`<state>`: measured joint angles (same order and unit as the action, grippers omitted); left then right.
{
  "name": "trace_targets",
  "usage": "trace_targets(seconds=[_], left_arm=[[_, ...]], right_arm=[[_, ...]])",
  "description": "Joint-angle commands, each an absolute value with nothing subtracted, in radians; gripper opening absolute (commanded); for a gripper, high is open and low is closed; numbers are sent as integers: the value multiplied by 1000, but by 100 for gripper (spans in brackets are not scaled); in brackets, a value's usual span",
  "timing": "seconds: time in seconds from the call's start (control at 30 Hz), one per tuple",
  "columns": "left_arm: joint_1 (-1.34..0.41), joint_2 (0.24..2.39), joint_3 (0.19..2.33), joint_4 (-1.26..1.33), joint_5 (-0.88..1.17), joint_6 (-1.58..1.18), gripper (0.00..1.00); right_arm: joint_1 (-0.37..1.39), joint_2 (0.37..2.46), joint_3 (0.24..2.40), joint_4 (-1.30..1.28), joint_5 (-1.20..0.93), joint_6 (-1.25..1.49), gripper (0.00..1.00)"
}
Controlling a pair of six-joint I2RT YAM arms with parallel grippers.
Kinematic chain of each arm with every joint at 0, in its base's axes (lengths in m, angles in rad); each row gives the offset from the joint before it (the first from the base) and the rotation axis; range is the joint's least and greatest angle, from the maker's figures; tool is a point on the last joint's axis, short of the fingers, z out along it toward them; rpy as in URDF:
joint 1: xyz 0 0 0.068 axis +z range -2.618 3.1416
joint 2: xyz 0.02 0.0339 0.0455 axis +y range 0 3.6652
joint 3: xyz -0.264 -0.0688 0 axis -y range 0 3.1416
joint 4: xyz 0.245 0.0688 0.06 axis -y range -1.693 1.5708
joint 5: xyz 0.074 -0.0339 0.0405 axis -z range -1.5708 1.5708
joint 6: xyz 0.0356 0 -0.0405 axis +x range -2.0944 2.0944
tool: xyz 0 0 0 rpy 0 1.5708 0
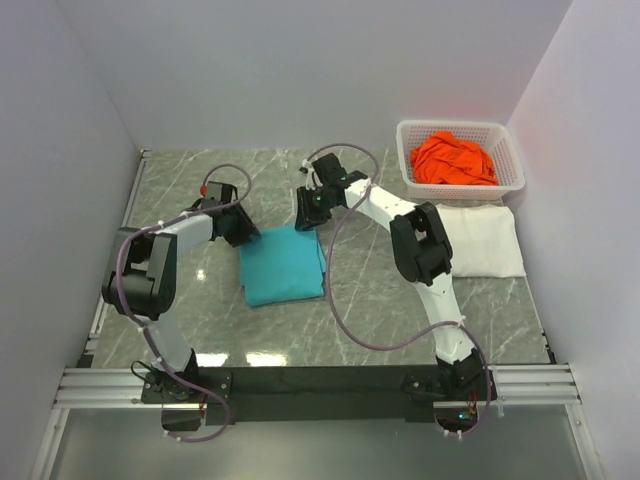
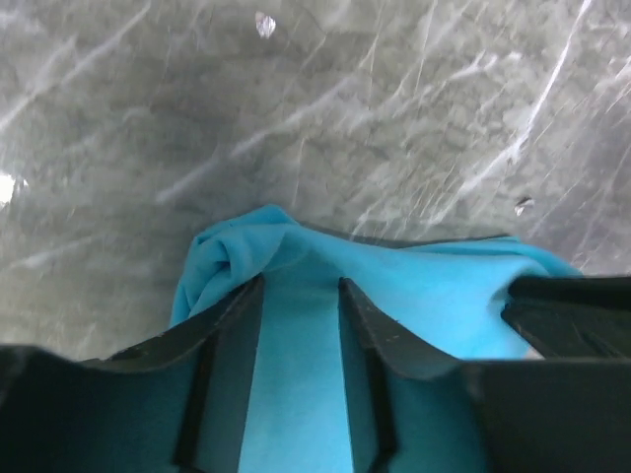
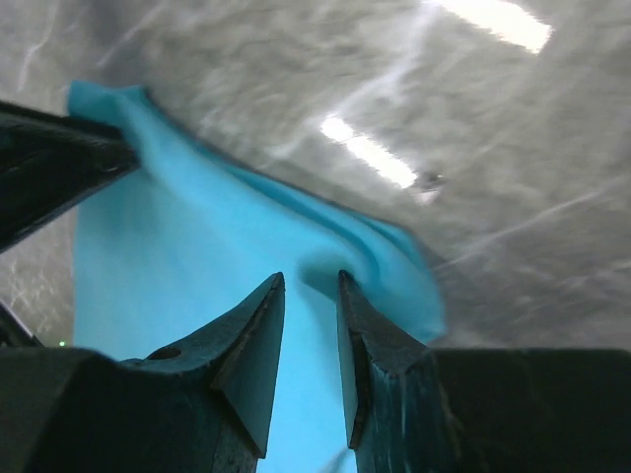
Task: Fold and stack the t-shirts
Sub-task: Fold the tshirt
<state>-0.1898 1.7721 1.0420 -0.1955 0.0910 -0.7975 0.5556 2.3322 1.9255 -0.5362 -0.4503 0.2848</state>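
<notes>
The teal t-shirt (image 1: pixel 283 263) lies folded into a rectangle in the middle of the table. My left gripper (image 1: pixel 240 228) is at its far left corner and my right gripper (image 1: pixel 309 212) at its far right corner. In the left wrist view the jaws (image 2: pixel 301 286) stand narrowly apart with teal cloth (image 2: pixel 434 296) filling the gap and bunched at the left fingertip. In the right wrist view the jaws (image 3: pixel 311 281) are likewise narrow, with teal cloth (image 3: pixel 148 236) between them and puckered at the right fingertip. The white t-shirt (image 1: pixel 482 238) lies folded at the right. The orange t-shirt (image 1: pixel 455 160) is crumpled in the basket.
A white lattice basket (image 1: pixel 512 160) stands at the back right corner, just behind the white shirt. White walls close in the table on the left, back and right. A metal rail (image 1: pixel 320 385) runs along the near edge by the arm bases.
</notes>
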Motion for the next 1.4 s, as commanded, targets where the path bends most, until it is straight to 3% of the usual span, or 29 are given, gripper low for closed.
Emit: trace_targets(seconds=[0.0, 0.1, 0.13, 0.33, 0.47, 0.6, 0.77, 1.07, 1.37], left_arm=[[-169, 1793, 1104, -172, 123, -782, 45], [-163, 1764, 1112, -186, 140, -793, 55], [-163, 1720, 1103, -181, 149, -805, 62], [-193, 1466, 979, -236, 117, -830, 87], [-219, 1312, 865, -304, 40, -816, 94], [-227, 1180, 723, -307, 3, -805, 99], [-229, 1190, 658, -221, 25, -818, 99], [-241, 1328, 624, -112, 77, -827, 99], [-294, 1437, 646, -77, 136, -853, 82]], right_arm=[[503, 2353, 1993, -491, -479, 340, 35], [494, 2323, 2000, -491, -511, 348, 36], [497, 2303, 1987, -474, -521, 347, 36], [497, 2025, 1657, -251, -617, 452, 37], [499, 1831, 1390, -183, -565, 480, 41], [499, 1776, 1292, -247, -437, 433, 53], [500, 1815, 1236, -224, -431, 433, 59], [518, 1934, 1259, -203, -434, 445, 61], [580, 1994, 1264, -178, -474, 462, 55]])
